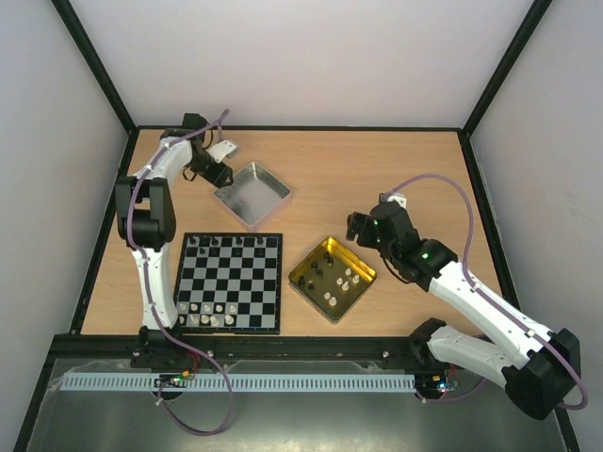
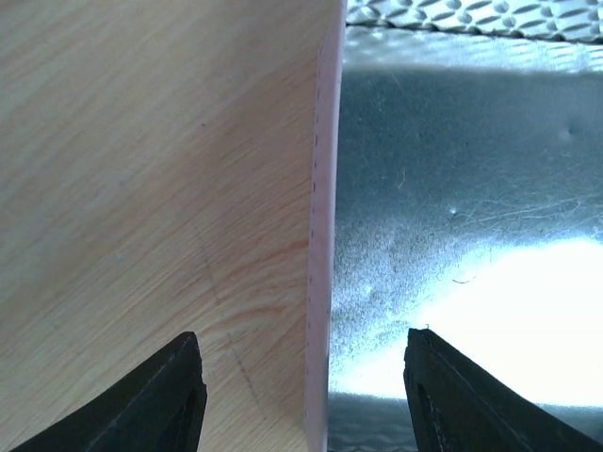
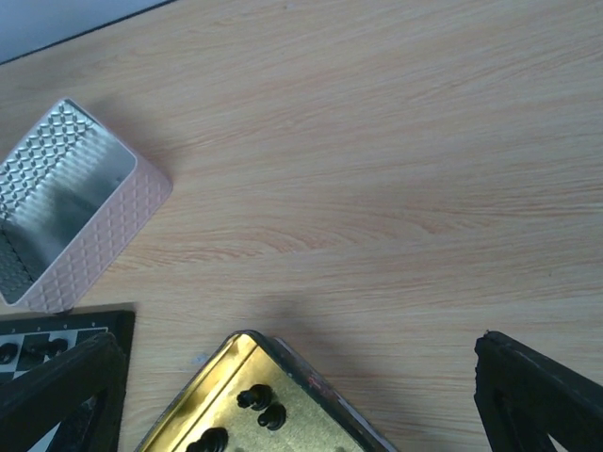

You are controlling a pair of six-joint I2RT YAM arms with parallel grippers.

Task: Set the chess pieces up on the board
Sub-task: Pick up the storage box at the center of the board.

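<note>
The board (image 1: 229, 282) lies at the near left, with several black chess pieces (image 1: 226, 243) along its far row and white ones (image 1: 205, 315) at its near left. More chess pieces (image 1: 339, 278) lie in the gold tray (image 1: 306, 282). My left gripper (image 1: 217, 174) is open and straddles the pink side wall (image 2: 325, 235) of the silver tin lid (image 1: 252, 194); its fingers (image 2: 160, 400) stand clear of the wall on both sides. My right gripper (image 1: 363, 229) hovers wide open over bare table just beyond the tray's far corner (image 3: 320, 381), holding nothing.
The lid's shiny inside (image 2: 471, 235) is bare in the left wrist view. The right wrist view shows the lid (image 3: 94, 226) at left and a corner of the board (image 3: 57, 325). Black frame rails border the table on all sides.
</note>
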